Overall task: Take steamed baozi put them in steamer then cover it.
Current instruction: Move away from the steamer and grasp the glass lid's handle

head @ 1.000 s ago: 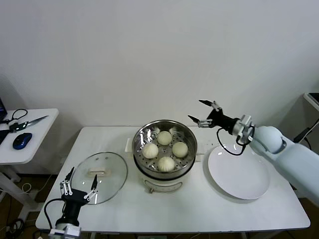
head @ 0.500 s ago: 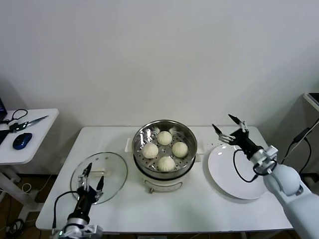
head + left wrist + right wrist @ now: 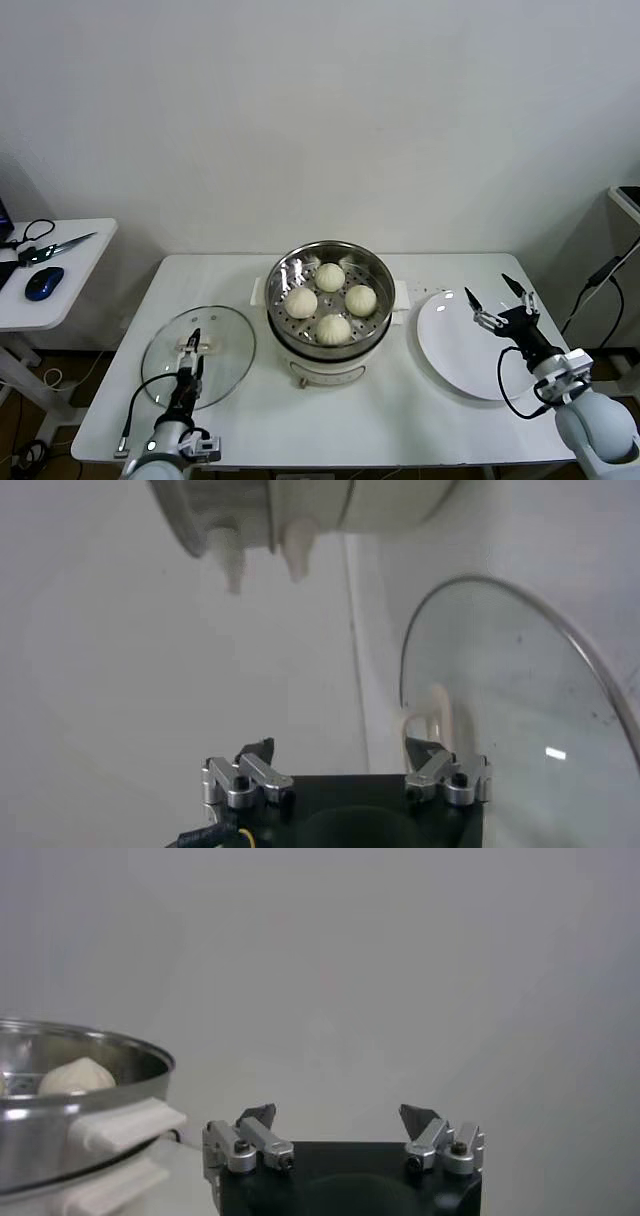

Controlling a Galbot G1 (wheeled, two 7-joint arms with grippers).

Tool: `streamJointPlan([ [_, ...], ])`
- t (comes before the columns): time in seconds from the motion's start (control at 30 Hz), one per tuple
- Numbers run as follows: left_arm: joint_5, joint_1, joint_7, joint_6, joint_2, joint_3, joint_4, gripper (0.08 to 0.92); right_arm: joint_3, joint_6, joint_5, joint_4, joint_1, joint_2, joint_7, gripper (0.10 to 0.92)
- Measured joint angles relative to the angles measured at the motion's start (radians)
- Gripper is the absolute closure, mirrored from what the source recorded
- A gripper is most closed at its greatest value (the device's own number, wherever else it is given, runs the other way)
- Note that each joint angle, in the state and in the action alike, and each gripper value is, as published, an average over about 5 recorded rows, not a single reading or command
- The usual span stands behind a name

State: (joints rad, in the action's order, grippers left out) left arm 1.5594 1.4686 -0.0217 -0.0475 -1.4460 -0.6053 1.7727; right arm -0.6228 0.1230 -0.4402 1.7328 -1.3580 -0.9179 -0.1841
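- All four steamed baozi [image 3: 331,300] sit inside the steamer [image 3: 330,262]; the cover [image 3: 199,356] lies flat on the table [image 3: 420,425] to its left.
- The left gripper [image 3: 188,363] hangs over the cover's near edge, jaws wide, holding nothing.
- The right gripper [image 3: 503,303] hovers above the plate [image 3: 470,360], open, empty.
- Risk, as I judge it: pinching the glass instead of the handle [image 3: 200,345] could let the cover slip or tilt.

The left tool [image 3: 188,352] sits low at the robot's near left, its black wrist and cable trailing back below it. Seen nearly edge-on from the head, its two fingers point up and away from the body; the wrist view shows them spread wide, gripping nothing. The right tool [image 3: 503,298] is raised at the near right, fingers splayed apart and empty, with its white rounded forearm [image 3: 595,425] behind it.
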Motion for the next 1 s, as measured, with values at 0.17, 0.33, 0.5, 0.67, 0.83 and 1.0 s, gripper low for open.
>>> streamJointPlan([
  [0.17, 0.039, -0.048, -0.001, -0.024, 0.001, 0.006, -0.058, 0.177, -0.03, -0.001, 0.023, 0.009, -0.033, -0.022, 0.003, 0.203],
  [0.33, 0.059, -0.094, 0.0, -0.038, -0.001, 0.01, -0.111, 0.177, -0.056, -0.002, 0.036, 0.016, -0.053, -0.037, 0.006, 0.203],
  [0.5, 0.067, -0.137, -0.008, -0.05, 0.0, 0.004, -0.163, 0.177, -0.076, 0.0, 0.049, 0.021, -0.073, -0.053, 0.006, 0.203],
  [0.67, 0.067, -0.173, -0.019, -0.061, 0.003, 0.003, -0.2, 0.177, -0.087, 0.005, 0.063, 0.018, -0.085, -0.066, 0.004, 0.203],
  [0.83, 0.057, -0.206, -0.027, -0.069, 0.009, 0.007, -0.233, 0.177, -0.09, 0.01, 0.08, 0.015, -0.095, -0.075, -0.004, 0.203],
  [1.0, 0.034, -0.228, -0.032, -0.071, 0.011, 0.018, -0.258, 0.207, -0.093, 0.014, 0.099, 0.008, -0.097, -0.083, -0.008, 0.203],
])
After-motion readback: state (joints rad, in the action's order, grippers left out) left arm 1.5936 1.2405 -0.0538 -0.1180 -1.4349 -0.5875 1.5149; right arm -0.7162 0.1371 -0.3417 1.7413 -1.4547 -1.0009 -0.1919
